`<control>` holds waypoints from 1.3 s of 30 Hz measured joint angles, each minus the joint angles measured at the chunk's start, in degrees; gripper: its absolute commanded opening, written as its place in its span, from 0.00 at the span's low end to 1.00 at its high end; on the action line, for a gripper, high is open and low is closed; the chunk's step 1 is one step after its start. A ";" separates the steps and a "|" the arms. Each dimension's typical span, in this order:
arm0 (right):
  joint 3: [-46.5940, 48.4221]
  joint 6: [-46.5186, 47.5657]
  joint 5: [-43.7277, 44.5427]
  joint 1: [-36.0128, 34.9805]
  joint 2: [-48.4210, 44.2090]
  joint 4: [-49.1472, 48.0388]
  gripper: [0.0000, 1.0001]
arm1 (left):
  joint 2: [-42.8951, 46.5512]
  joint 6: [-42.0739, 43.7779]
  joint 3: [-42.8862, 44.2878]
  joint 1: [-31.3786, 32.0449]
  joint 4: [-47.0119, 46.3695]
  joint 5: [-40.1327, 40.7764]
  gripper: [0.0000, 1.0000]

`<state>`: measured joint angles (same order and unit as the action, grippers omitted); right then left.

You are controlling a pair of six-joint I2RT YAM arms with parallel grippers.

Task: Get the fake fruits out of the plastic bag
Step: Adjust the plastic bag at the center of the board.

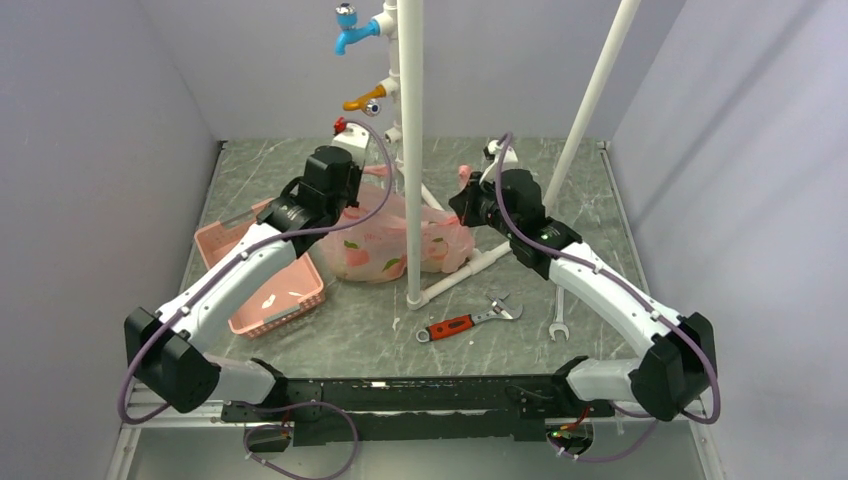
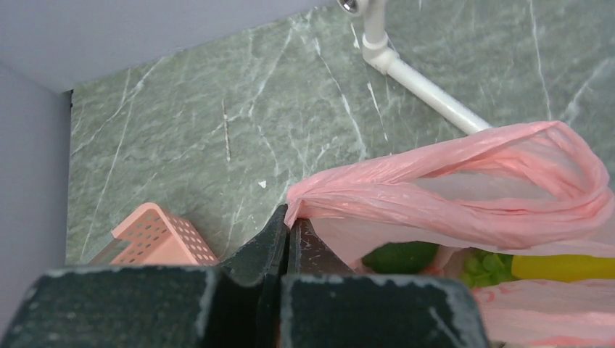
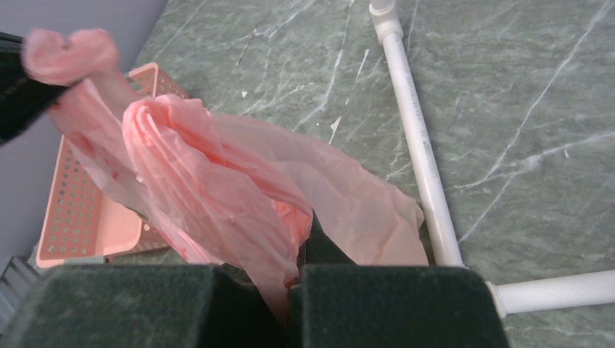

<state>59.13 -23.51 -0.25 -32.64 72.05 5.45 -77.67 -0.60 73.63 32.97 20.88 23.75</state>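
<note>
At the rim of the plastic bag (image 2: pixel 471 174), the left gripper (image 2: pixel 289 228) and right gripper (image 3: pixel 296 279) each pinch thin, limp film. The fake fruits (image 2: pixel 399 255) inside look light and slick; grip one across its middle.

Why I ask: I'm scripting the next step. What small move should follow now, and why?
The left gripper and right gripper each pinch an edge of the thin translucent pink plastic bag, whose mouth sags narrow over the green and yellow plastic fruits. So probably draw the two slightly apart, which should widen the opening.
</note>
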 measured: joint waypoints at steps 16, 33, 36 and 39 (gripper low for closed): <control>31.01 -1.14 -9.11 6.32 19.89 1.86 0.00 | 11.50 -22.77 -2.95 -23.39 -7.21 -24.35 0.00; -5.46 -4.83 -16.85 7.76 4.66 -5.53 0.10 | 14.71 -32.85 -28.04 -31.63 -15.89 -51.67 0.11; -9.86 -4.52 -16.96 7.63 0.11 -4.55 0.23 | 20.90 -32.81 -32.33 -32.33 -14.49 -51.80 0.40; -10.97 -3.50 -16.28 8.24 -3.89 -2.34 0.42 | 30.40 -32.52 -35.10 -33.88 -13.18 -51.30 0.67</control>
<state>48.16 -27.00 -16.53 -24.40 68.16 3.11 -47.27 -33.12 38.52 -0.91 7.70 -27.55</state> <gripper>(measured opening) 0.264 0.379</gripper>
